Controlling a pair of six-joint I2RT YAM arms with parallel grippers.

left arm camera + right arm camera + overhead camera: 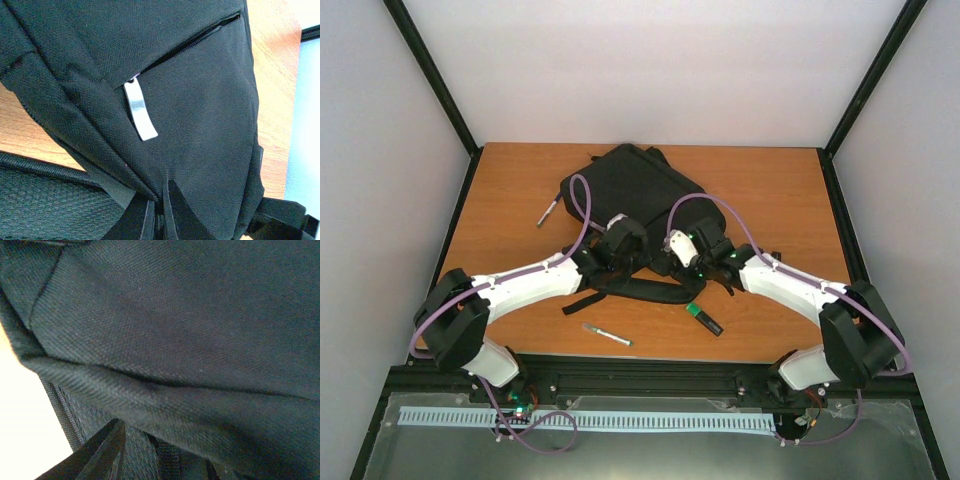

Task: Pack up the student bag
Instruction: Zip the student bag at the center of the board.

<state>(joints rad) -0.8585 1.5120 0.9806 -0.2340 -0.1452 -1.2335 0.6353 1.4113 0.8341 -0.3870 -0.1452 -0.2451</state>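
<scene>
the student bag lies flat on the wooden table, at the centre towards the far edge. its shoulder straps trail towards the arm bases. the left gripper is at the bag's near edge, its fingers closed together and pinching a fold of black fabric at a seam. just above it in the left wrist view, a silver zip pull hangs from a pocket zip. the right gripper is at the same near edge, just beside the left gripper. bag fabric fills its wrist view and both fingers show at the bottom, apart; whether it grips cannot be told. a pen and a green and black marker lie near the straps. a second pen lies left of the bag.
</scene>
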